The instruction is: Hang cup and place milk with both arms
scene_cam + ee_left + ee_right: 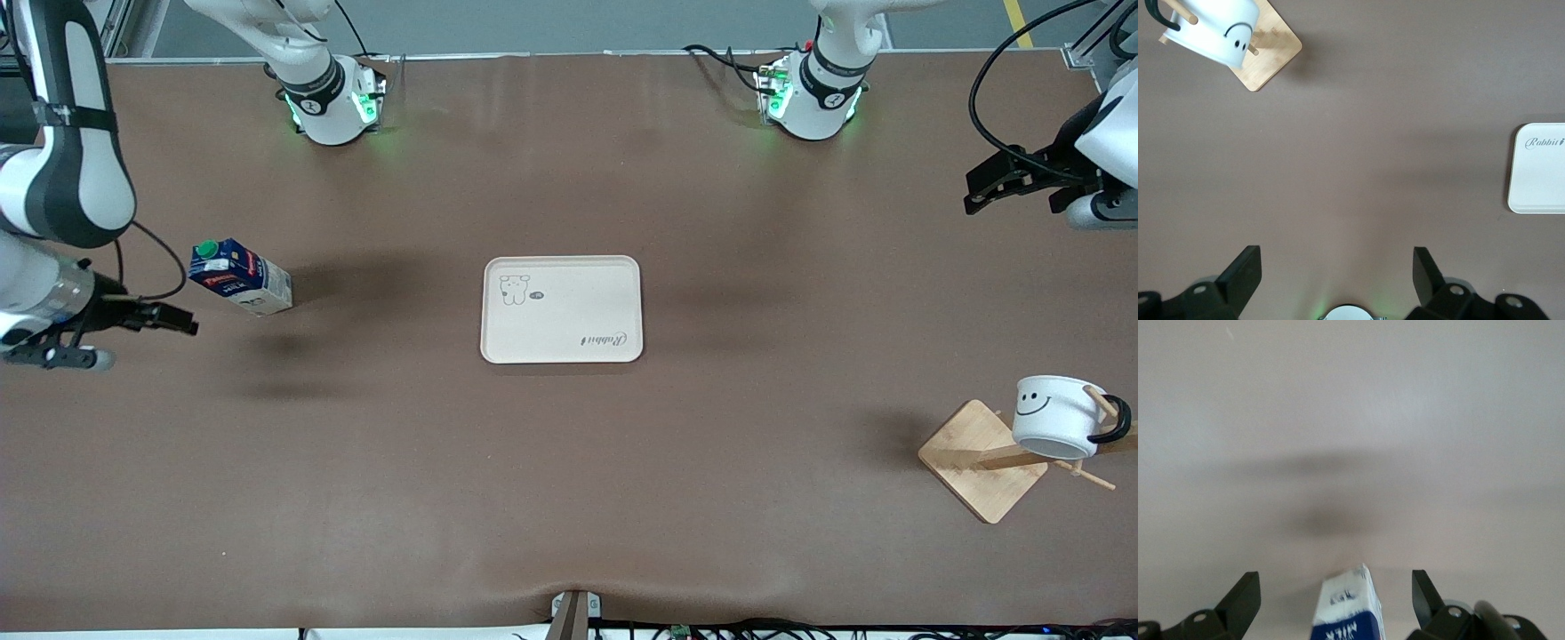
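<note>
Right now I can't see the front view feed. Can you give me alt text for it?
A white mug hangs on a wooden rack at the left arm's end of the table, and a milk carton stands at the right arm's end. A white tray lies between them; the left gripper and right gripper hover open, holding nothing.

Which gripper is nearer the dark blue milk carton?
Right. The right gripper, fingers open, hangs beside the dark blue milk carton; the left gripper waits at the table's other end.

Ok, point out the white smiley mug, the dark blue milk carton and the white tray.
White smiley mug (1056,416), front view, its side wall.
Dark blue milk carton (242,276), front view, its labelled side.
White tray (562,310), front view, its bare middle.
</note>
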Available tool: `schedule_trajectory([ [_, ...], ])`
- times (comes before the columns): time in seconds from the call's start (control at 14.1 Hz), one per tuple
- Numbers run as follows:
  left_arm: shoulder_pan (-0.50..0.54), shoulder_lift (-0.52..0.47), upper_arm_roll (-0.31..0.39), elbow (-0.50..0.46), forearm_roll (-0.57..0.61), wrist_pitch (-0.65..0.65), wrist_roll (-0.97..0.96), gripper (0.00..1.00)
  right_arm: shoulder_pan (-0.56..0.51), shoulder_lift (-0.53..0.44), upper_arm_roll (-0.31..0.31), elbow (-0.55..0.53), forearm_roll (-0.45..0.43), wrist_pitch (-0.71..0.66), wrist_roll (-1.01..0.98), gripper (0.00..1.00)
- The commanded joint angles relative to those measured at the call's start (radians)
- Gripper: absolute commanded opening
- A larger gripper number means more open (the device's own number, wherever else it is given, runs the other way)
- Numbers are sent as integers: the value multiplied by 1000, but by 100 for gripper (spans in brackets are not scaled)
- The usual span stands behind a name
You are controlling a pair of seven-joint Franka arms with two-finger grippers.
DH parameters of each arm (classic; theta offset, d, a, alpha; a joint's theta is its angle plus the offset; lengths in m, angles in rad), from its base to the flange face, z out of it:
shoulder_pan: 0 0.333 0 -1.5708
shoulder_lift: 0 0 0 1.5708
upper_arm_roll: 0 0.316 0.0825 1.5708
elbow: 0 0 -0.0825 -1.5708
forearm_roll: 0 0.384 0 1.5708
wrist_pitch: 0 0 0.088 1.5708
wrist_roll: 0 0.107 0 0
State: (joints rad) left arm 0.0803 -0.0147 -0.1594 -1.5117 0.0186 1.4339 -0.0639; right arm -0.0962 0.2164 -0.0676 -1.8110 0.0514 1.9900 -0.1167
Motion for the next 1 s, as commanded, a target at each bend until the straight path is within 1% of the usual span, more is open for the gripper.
schedule_trajectory([
  [0.0,2,-33,-11,-22,20,8,-11,100,1,81,35,321,-39,-204,-8,100],
  [0.07,2,-33,-12,-22,20,7,-14,100,0,89,41,410,-50,-274,-6,100],
  [0.14,4,-33,-12,-22,20,7,-33,100,-3,93,43,486,-44,-313,-6,100],
  [0.21,1,-33,-12,-22,20,2,-60,100,-5,89,45,518,-33,-338,-4,100],
  [0.28,-1,-34,-15,-21,20,0,-69,100,-4,71,51,522,-32,-384,-4,100],
  [0.36,1,-34,-25,-19,20,-1,-68,100,4,25,48,524,-35,-443,2,100],
  [0.5,-1,-34,-28,-21,27,-4,-66,100,12,-61,66,519,-38,-509,3,100],
  [0.64,-1,-33,-38,-22,49,-7,-63,100,10,-145,63,483,-38,-568,8,100],
  [0.71,1,-33,-42,-21,49,-10,-63,100,10,-194,61,440,-38,-580,9,100],
  [0.92,1,-33,-43,-19,49,-15,-60,100,7,-362,57,232,-36,-545,9,100],
])
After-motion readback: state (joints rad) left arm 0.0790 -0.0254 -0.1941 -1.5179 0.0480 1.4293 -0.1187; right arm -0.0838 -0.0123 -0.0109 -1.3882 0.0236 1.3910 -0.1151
